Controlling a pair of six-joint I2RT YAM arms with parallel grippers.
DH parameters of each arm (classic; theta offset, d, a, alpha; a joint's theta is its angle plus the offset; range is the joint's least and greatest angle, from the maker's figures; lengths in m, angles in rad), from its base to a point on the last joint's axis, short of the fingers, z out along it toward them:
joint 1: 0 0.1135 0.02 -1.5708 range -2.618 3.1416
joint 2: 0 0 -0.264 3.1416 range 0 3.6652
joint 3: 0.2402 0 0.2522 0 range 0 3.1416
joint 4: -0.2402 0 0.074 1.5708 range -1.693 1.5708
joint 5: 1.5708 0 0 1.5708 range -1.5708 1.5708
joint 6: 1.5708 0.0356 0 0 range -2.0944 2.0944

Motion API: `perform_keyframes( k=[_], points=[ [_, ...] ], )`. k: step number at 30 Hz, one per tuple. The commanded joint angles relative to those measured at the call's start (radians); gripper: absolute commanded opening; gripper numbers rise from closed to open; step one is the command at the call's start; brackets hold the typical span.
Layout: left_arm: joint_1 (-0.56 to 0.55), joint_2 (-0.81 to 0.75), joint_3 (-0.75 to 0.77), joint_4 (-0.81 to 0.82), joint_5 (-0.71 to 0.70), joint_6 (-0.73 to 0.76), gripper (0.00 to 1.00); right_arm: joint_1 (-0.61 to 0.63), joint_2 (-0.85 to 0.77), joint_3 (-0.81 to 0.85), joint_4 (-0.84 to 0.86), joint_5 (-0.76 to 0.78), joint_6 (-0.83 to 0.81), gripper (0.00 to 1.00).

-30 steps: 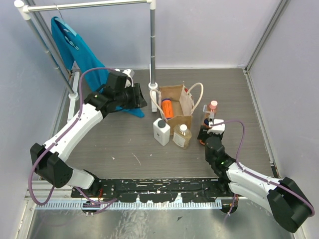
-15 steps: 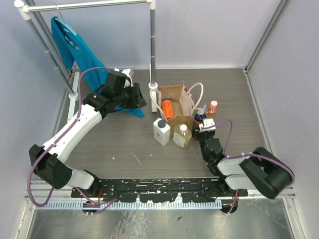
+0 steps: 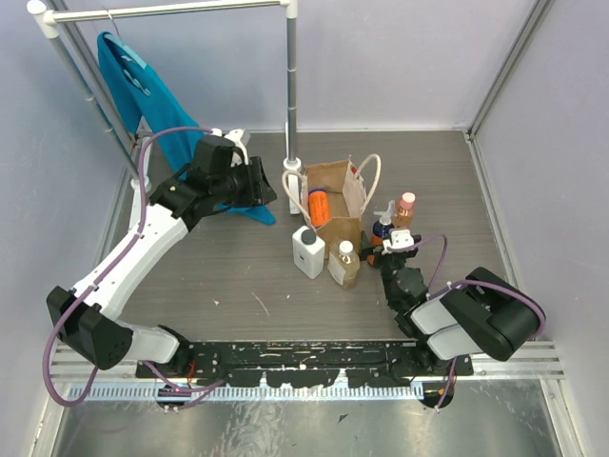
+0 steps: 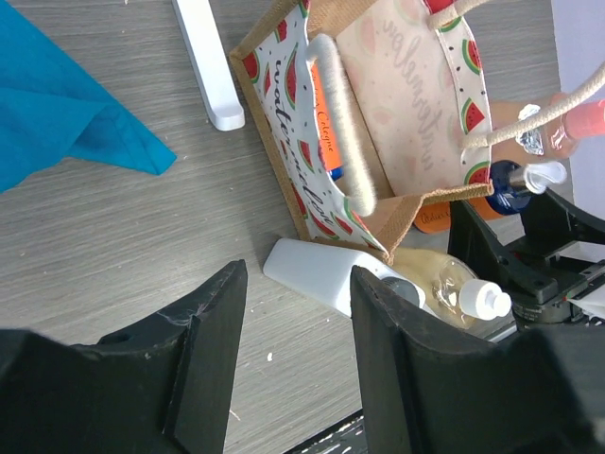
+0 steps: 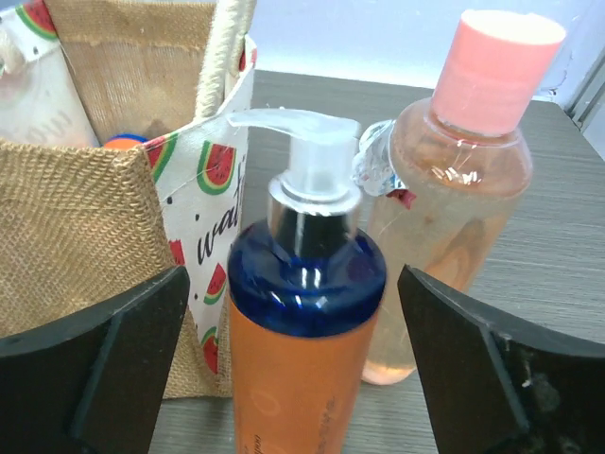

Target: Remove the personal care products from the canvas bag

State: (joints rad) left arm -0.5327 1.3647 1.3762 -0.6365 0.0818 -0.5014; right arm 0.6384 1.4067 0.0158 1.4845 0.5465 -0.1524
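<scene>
I see the clothes rack (image 3: 292, 95) along the far edge of the table (image 3: 219, 276), with a teal garment (image 3: 143, 90) hanging toward the far-left corner. My left arm stretches out toward that side. The left gripper (image 4: 298, 274) is spread and empty, aimed at the canvas bag (image 3: 347, 231). The bag stands mouth up near the middle of the table, beside the rack's foot. My right arm is folded low by the near edge, and the right gripper (image 5: 293, 284) is spread wide either side of the orange pump bottle (image 5: 302, 331) without gripping it. That bottle is upright beside the bag's right wall, with the pinkish bottle (image 5: 449, 218) just beyond it. The white bottle (image 3: 307, 252) and the amber bottle (image 3: 343, 265) stand against the bag's near side. Another orange bottle (image 3: 319, 207) sits inside.
</scene>
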Motion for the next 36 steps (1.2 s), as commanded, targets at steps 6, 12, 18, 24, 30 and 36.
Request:
perform_keyframes(
  k=[6,12,18,24,30,36],
  points=[
    [0.003,-0.01,-0.016,0.006,-0.005,0.011,0.54,0.005,-0.063,-0.029,0.217,0.006,-0.007,1.0],
    [0.004,-0.012,-0.011,0.002,-0.019,0.015,0.54,0.041,-0.339,-0.021,0.068,-0.001,-0.087,1.0],
    [0.004,-0.003,0.012,-0.006,-0.03,0.016,0.55,0.099,-0.75,0.297,-0.718,0.165,-0.047,1.0],
    [0.004,0.021,0.037,-0.005,-0.031,0.001,0.55,0.101,-0.49,0.854,-1.356,-0.036,0.037,0.08],
    [0.004,0.029,0.064,-0.026,-0.026,-0.016,0.54,0.063,0.069,1.555,-2.026,-0.238,0.201,0.42],
    [0.004,0.004,0.066,-0.037,-0.03,-0.031,0.55,-0.044,0.315,1.762,-2.181,-0.381,0.337,0.64]
  ],
)
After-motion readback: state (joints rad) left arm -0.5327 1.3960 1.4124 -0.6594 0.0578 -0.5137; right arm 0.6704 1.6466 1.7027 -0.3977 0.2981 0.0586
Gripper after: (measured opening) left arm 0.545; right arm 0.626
